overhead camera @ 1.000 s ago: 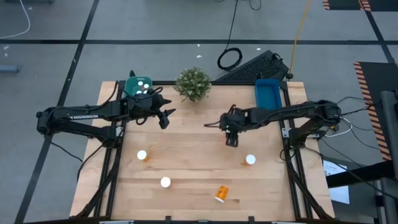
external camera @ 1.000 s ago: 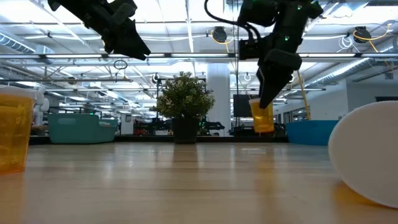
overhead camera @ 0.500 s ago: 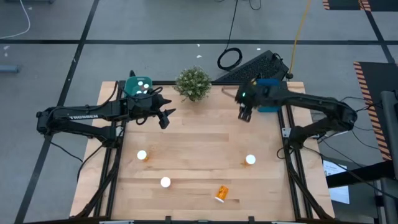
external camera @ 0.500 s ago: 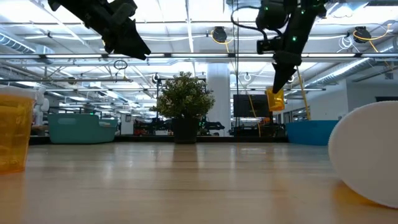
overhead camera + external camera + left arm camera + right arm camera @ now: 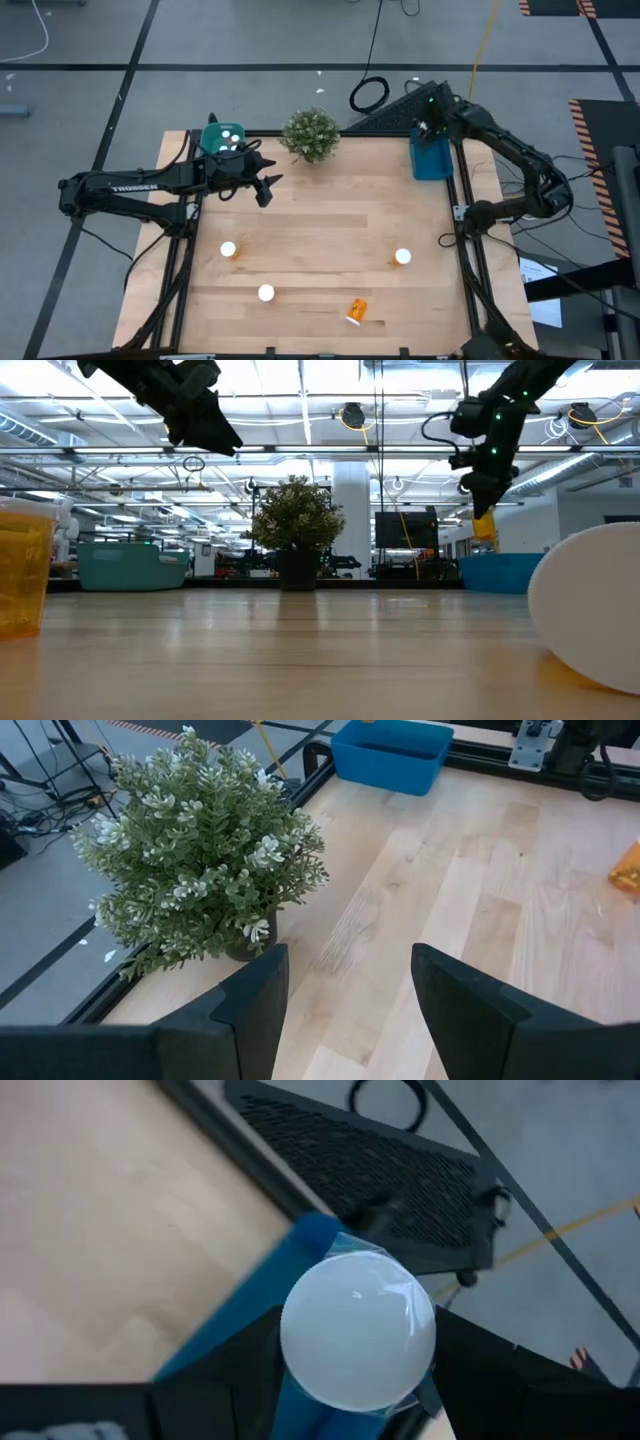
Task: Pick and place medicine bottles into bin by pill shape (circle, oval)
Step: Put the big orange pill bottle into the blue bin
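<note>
My right gripper (image 5: 432,128) hangs over the far end of the blue bin (image 5: 432,155), shut on an orange medicine bottle (image 5: 484,528) whose white cap (image 5: 358,1330) fills the right wrist view. My left gripper (image 5: 265,185) waits open in the air at the far left, between the teal bin (image 5: 224,138) and the plant (image 5: 311,133). The teal bin holds white-capped bottles. Two bottles (image 5: 229,249) (image 5: 266,293) stand on the table at near left and a third (image 5: 402,257) at the right. Another orange bottle (image 5: 356,311) lies on its side near the front edge. My right gripper pinches the bottle between its two fingers (image 5: 240,1370), one on each side of the body just under the cap. The fingers come from above, pointing down along the bottle. The orange body (image 5: 485,532) hangs below the fingers, clear above the blue bin.
A potted plant (image 5: 200,850) stands at the far edge, between the two bins. A black perforated panel and cables lie beyond the table's far edge. The table's middle is bare wood (image 5: 330,230). In the low view an orange bottle (image 5: 20,580) and a white cap (image 5: 590,605) loom close.
My right gripper has carried the orange bottle from over the table's middle up and toward the far right corner, ending above the blue bin. It stayed shut on the bottle throughout.
</note>
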Available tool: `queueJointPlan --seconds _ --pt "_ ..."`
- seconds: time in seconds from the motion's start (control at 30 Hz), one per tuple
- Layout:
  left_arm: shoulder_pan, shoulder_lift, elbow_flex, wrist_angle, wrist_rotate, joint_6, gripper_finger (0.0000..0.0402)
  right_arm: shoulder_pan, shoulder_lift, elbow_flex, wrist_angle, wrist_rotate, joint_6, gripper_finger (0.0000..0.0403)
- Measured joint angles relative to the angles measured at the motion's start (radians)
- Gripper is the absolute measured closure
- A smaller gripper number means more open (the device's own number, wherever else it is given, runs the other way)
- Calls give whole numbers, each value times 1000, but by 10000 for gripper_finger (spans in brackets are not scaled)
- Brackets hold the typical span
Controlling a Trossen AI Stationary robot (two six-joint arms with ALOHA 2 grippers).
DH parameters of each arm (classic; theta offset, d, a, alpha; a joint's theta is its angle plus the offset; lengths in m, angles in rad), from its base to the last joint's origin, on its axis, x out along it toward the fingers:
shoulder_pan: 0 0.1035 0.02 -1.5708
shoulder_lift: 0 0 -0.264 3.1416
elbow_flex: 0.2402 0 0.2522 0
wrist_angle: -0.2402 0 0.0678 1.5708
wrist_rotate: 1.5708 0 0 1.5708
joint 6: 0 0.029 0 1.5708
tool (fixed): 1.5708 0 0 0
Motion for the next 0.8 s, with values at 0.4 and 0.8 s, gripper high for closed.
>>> queueJointPlan --seconds 0.4,0.8 --pt "0 0 0 2 0 -3 186 -107 29 0 41 -130 17 188" --pt "0 0 0 2 0 4 186 -107 166 0 46 -105 41 188"
